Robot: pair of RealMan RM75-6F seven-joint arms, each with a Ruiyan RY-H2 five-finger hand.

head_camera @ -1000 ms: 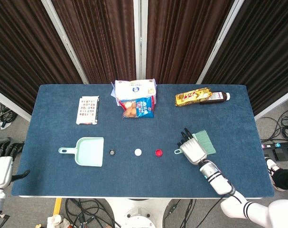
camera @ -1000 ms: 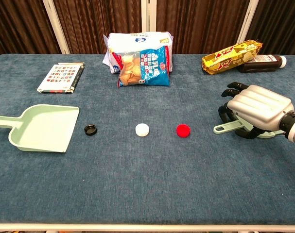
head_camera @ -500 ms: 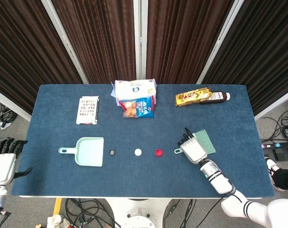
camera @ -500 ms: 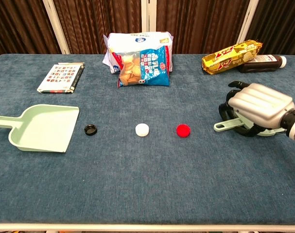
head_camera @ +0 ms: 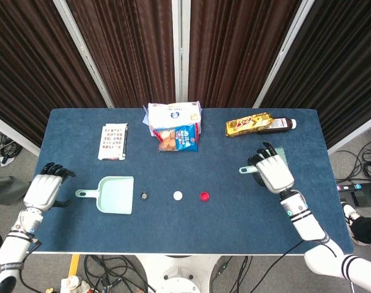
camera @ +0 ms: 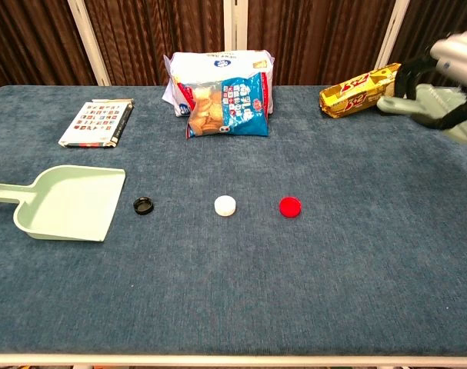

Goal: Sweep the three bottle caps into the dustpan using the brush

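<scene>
The right hand (head_camera: 274,171) now holds the brush (camera: 427,102) lifted off the table, seemingly nearer the yellow packet (head_camera: 249,124). The left hand (head_camera: 43,189) moves in beside the dustpan (head_camera: 115,195) handle.

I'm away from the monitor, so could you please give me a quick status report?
Right robot hand holds the brush, lifted. Left robot hand open beside the dustpan handle. Three caps in a row, unswept. Path clear.

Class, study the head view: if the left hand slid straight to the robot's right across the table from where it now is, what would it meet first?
Most likely the dustpan, handle first, since the left hand sits just beside it; its height above the table is unclear.
</scene>
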